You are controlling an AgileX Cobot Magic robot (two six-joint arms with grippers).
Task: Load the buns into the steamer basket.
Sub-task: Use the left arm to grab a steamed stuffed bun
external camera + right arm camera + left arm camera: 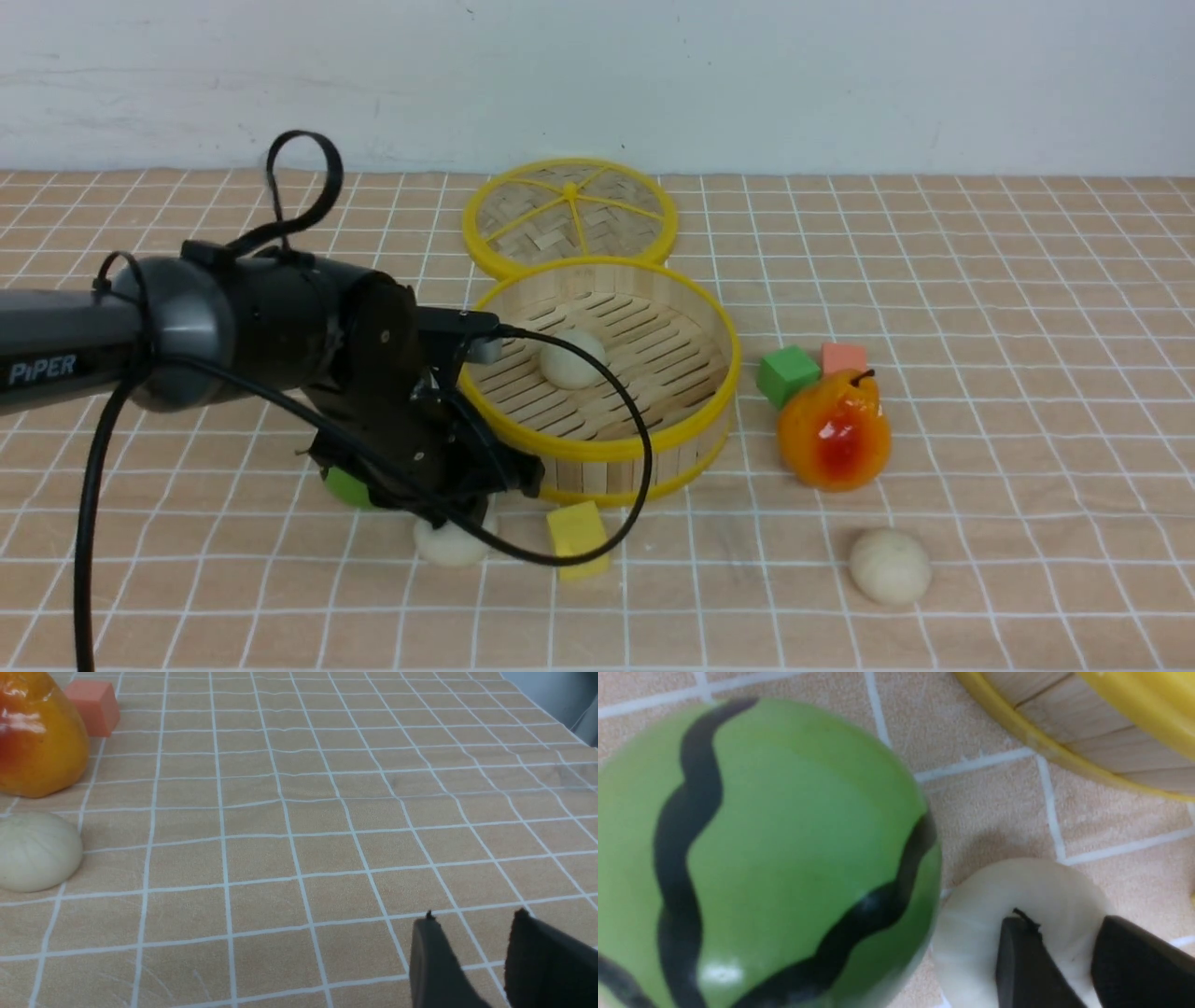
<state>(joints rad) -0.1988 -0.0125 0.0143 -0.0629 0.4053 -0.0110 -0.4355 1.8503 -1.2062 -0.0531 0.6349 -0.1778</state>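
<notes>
One bun (571, 359) lies inside the round bamboo steamer basket (597, 448). A second bun (448, 543) rests on the cloth in front of the basket's left side, right under my left gripper (476, 509). In the left wrist view that gripper (1064, 924) stands open, its two dark fingers apart over the bun (971, 933). The basket's wall (1087, 732) is close by. A third bun (889, 566) lies on the cloth at the front right. My right gripper (474, 919) is open over bare cloth, well away from that bun (37, 851).
A green watermelon ball (761, 849) touches the left bun. A yellow cube (577, 537) sits just right of it. An orange pear (834, 431), a green cube (787, 373) and a pink cube (844, 357) stand right of the basket. The woven lid (569, 210) lies behind it.
</notes>
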